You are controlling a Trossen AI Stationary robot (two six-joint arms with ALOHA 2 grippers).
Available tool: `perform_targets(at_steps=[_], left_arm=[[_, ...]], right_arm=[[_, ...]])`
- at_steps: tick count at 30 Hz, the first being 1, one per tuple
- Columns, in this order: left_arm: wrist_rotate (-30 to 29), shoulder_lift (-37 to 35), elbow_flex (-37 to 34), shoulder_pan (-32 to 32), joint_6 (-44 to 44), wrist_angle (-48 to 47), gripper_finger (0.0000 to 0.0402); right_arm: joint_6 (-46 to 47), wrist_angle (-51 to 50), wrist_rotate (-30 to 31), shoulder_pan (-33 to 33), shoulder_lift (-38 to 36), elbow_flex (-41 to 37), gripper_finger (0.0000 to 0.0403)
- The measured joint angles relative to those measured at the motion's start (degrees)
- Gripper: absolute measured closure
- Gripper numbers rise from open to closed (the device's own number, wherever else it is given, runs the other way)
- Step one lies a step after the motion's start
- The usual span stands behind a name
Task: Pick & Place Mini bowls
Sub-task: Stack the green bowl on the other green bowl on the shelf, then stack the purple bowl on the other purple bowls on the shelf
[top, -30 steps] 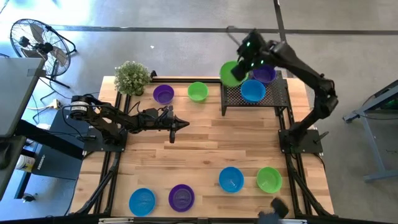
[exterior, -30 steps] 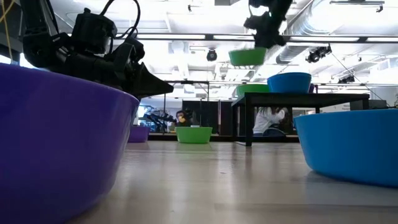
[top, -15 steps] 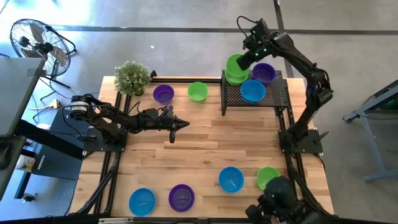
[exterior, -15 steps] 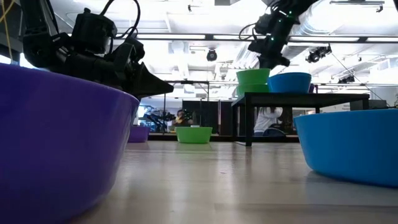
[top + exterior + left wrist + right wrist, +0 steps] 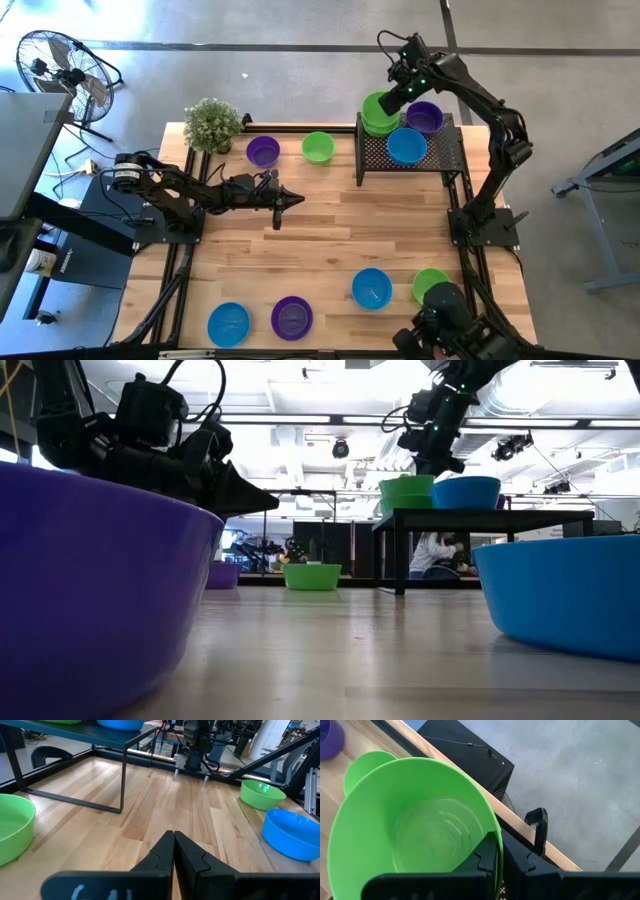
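Note:
My right gripper (image 5: 396, 99) is shut on a green mini bowl (image 5: 376, 112) at the far left corner of the black mesh rack (image 5: 432, 152). A blue bowl (image 5: 406, 146) and a purple bowl (image 5: 425, 117) stand on the rack beside it. In the low view the green bowl (image 5: 406, 491) shows just above the rack top (image 5: 500, 513). My left gripper (image 5: 292, 201) hangs shut over the middle left of the table and touches nothing. My right gripper holds the green bowl by its rim (image 5: 495, 834), on the side toward the table's far right. One finger is inside the bowl and one outside. The fingers slant down from above. The bowl's opening faces up, and its underside seems to rest in another green bowl on the rack.
On the table stand a purple bowl (image 5: 263, 151) and a green bowl (image 5: 318, 147) at the far side, and a blue (image 5: 371, 288), green (image 5: 428, 283), blue (image 5: 228, 323) and purple (image 5: 291, 317) bowl near the front. A potted plant (image 5: 212, 124) stands far left. Bare wood lies mid-table.
My right gripper has gone down and a little toward the table's far edge with the green bowl. The bowl hung well above the rack and is now down in another green bowl on the rack, beside the blue bowl. The gripper has stayed shut on it.

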Motion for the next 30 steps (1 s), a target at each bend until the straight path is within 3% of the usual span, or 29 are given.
perform_targets(at_steps=[14,25,30], left_arm=[[0.0,0.0,0.0,0.0,0.0,-0.2,0.0399],[0.0,0.0,0.0,0.0,0.0,-0.2,0.0399],[0.0,0.0,0.0,0.0,0.0,-0.2,0.0399]], right_arm=[[0.2,2.2,-0.3,0.0,0.0,-2.9,0.0387],[0.0,2.2,-0.3,0.0,0.0,-2.9,0.0325],[-0.1,2.2,1.2,0.0,-0.6,-2.9,0.0322]])
